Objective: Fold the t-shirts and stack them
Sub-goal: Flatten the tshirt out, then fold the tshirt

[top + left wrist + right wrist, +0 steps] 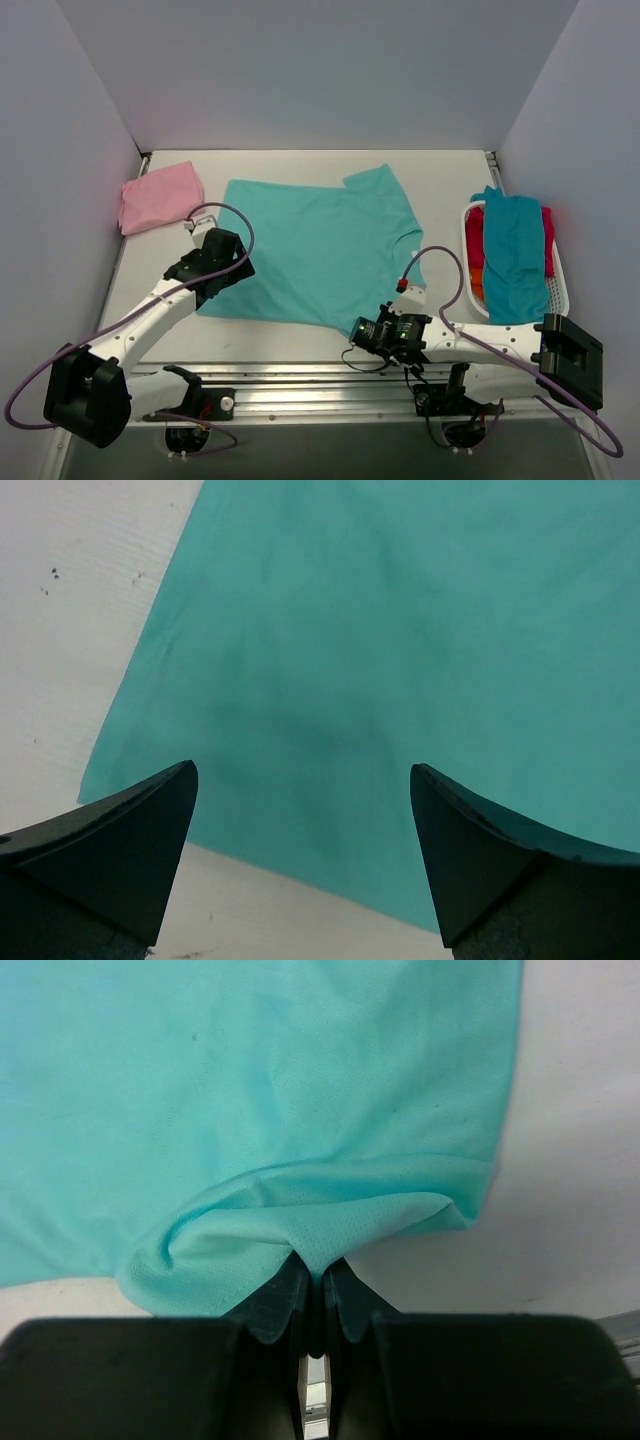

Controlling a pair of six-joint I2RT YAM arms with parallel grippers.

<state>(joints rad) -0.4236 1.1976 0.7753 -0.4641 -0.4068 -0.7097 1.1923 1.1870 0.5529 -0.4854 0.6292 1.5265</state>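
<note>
My right gripper [315, 1278] is pinched tight on the mint-teal t-shirt [310, 245] at its near sleeve. Left gripper [303, 780] is spread wide, empty, above the near hem corner. Shirt flat mid-tabletop [300, 165].

**Where everything sits**

Your spread shirt [320, 245] lies mid-surface [440, 170]. Behind it to the left, apart, you have a folded shirt [157, 197]. To its right stands the basket [558, 295], with more shirts [515, 255] piled in it. The left end effector [225, 270] is over the spread shirt's near-left corner, and the right end effector [363, 333] is at its near edge.
</note>
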